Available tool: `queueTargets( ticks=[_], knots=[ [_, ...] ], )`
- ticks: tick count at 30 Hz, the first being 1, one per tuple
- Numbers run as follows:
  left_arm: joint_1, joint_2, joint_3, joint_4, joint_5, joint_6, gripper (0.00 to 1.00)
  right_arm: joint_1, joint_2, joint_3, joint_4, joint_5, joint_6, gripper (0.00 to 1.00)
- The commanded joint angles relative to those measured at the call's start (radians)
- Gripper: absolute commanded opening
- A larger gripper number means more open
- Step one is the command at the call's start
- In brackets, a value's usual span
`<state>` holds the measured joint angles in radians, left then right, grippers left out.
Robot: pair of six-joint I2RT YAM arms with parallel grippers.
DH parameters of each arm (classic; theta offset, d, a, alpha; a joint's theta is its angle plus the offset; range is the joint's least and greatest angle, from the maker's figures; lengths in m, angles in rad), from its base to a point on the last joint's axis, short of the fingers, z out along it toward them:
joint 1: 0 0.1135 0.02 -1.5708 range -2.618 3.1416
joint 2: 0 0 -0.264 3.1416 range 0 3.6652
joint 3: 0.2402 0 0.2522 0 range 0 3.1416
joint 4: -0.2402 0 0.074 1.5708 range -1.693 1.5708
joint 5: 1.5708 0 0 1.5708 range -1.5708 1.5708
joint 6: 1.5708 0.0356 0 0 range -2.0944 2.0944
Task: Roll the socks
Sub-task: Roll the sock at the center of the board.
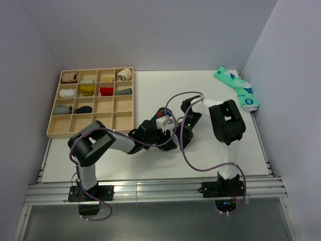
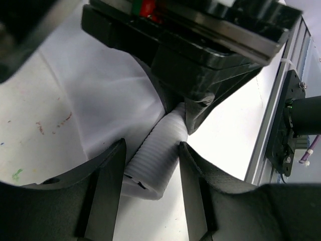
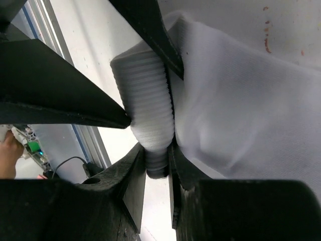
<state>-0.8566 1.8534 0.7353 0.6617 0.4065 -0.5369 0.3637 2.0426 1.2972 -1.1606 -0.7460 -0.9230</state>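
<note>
- white sock [image 2: 153,160]: its ribbed part is wound into a tight tube; it sits mid-desk [image 1: 200,150], a little toward the near edge, under the two meeting grippers; the top view hides it behind the arms
- loose white fabric spreads flat on the desk just beside the tube; likely the unrolled remainder of the same sock
- dark green sock: cannot pick it out in any view
- right gripper [image 3: 156,155]: narrow; clamped on one end of the tube, a finger pressed to each side
- left gripper [image 2: 150,145]: jaws roughly half apart; one finger either side of the tube's other end; the ribs there look round, not squeezed, so it reads as straddling rather than gripping
- key relation: the tube's long axis runs along the line from one gripper to the other; each gripper faces an end and the two stand nose to nose; both are equally near, but only the right has a firm hold
- judgement: with the left loose, the right alone keeps the tube from unwinding; any re-grip or turn by the left should close across the tube, not along it
- compartment tray [image 1: 50,131] at the far-left corner and mint-green pair [image 1: 238,89] at the far-right corner both lie well apart from the work
</note>
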Motion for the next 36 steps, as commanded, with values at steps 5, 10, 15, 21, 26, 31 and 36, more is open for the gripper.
queueTargets(
  ticks=[5,10,15,21,26,31,36],
  knots=[
    [-0.019,0.029,0.030,0.090,0.063,0.002,0.52,-0.012,0.018,0.039,0.009,-0.001,0.032,0.13],
    [-0.022,0.053,0.027,0.099,0.083,-0.009,0.48,-0.014,0.018,0.036,0.032,0.004,0.076,0.13],
    [-0.027,0.076,0.022,0.118,0.098,-0.032,0.28,-0.014,0.001,0.021,0.079,0.013,0.128,0.14],
    [-0.027,0.124,0.030,0.113,0.123,-0.080,0.00,-0.016,-0.059,-0.035,0.165,0.037,0.196,0.26],
    [-0.025,0.174,0.022,0.118,0.129,-0.156,0.00,-0.028,-0.182,-0.114,0.254,0.062,0.237,0.46],
    [-0.018,0.190,0.016,0.084,0.124,-0.244,0.01,-0.077,-0.334,-0.165,0.289,0.070,0.224,0.52],
    [-0.007,0.199,0.029,-0.008,0.111,-0.351,0.00,-0.147,-0.459,-0.229,0.335,0.068,0.217,0.52]
  ],
)
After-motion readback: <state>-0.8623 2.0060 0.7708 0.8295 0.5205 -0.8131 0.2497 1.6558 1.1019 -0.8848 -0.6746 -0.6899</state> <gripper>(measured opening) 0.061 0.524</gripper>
